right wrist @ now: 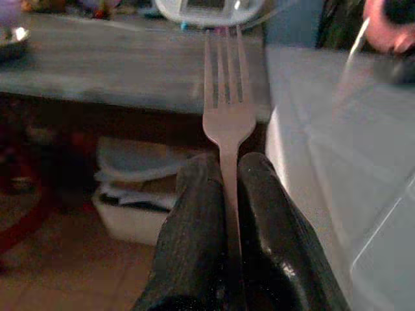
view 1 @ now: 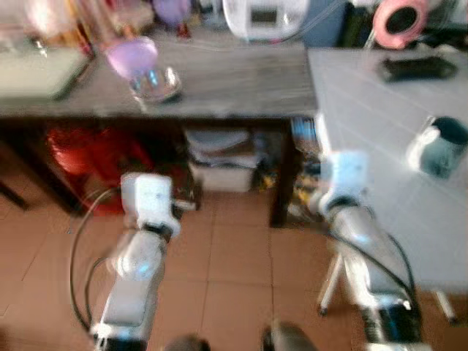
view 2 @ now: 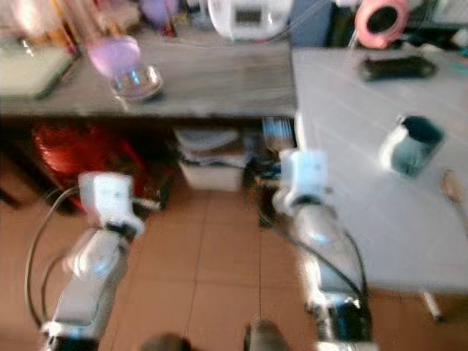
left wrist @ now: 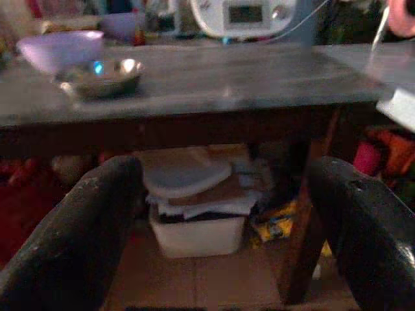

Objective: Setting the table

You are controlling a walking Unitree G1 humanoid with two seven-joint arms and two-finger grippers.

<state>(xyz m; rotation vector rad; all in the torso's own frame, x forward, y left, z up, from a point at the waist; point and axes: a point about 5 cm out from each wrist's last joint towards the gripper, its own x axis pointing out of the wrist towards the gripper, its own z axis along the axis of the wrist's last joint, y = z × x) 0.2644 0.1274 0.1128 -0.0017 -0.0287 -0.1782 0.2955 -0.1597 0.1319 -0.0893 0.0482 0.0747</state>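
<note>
Fork (right wrist: 227, 116) is sitting clamped between the fingers (right wrist: 194, 233) of the right gripper (right wrist: 228, 194), tines pointing forward toward the edge where a wooden tabletop (right wrist: 117, 65) is meeting a white tabletop (right wrist: 350, 129). The handle is running down the narrow seam between the two closed fingers. In the head views the right arm (view 2: 322, 248) is reaching forward over the tiled floor (view 1: 227, 263), just beside the near corner of the white tabletop.

Left gripper (left wrist: 220, 214) is being held low in front of the wooden tabletop, its fingers (left wrist: 78, 240) standing wide apart with nothing between them. Through that gap a white storage box (left wrist: 198, 230) with a loose lid on top is showing under the wooden tabletop.

On the wooden tabletop a purple bowl (view 1: 131, 55) is sitting just beside a shiny metal bowl (view 1: 157, 84), the two appearing to touch. A white appliance (view 1: 263, 16) with a small display is standing at the back. On the white tabletop a dark teal mug (view 2: 413, 145) is standing near the right edge, a dark flat object (view 2: 398, 67) is lying farther back, and a pink ring-shaped item (view 2: 380, 22) is sitting beyond it. The head views are blurred, so finer detail cannot be confirmed.
</note>
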